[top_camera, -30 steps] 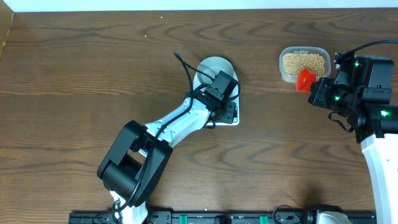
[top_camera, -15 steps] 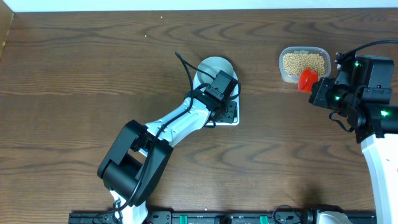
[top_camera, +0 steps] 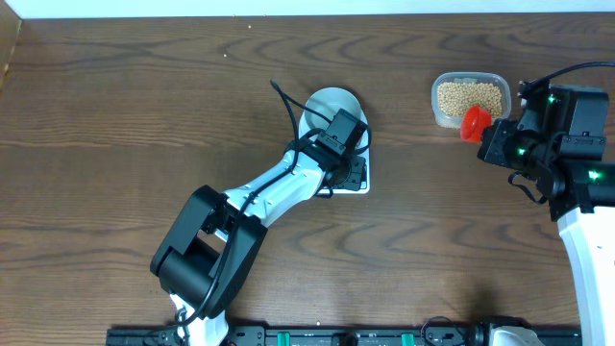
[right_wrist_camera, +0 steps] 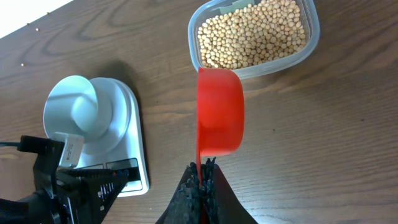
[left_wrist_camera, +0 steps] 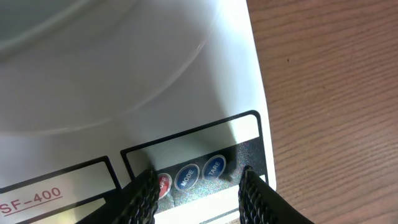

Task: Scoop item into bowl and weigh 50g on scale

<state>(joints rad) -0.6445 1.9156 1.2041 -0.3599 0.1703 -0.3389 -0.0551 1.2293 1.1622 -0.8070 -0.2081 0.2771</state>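
The pale bowl [top_camera: 332, 99] sits on the white scale [top_camera: 365, 185] at mid-table. My left gripper [left_wrist_camera: 199, 190] hovers open over the scale's front edge [left_wrist_camera: 242, 74], its fingers [left_wrist_camera: 146, 196] either side of the round buttons [left_wrist_camera: 187, 177], holding nothing. Tan beans [right_wrist_camera: 252, 34] fill a clear tub [top_camera: 469, 98] at the back right. My right gripper [right_wrist_camera: 202, 171] is shut on the handle of a red scoop [right_wrist_camera: 219, 112], which hangs just in front of the tub above the table. The scoop's inside is not visible. The right wrist view also shows the bowl [right_wrist_camera: 78, 112] on the scale [right_wrist_camera: 127, 130].
My left arm [top_camera: 269, 197] stretches from the front edge across to the scale. My right arm [top_camera: 567, 154] stands at the right edge beside the tub. Bare wooden table [top_camera: 144, 106] lies to the left and between scale and tub.
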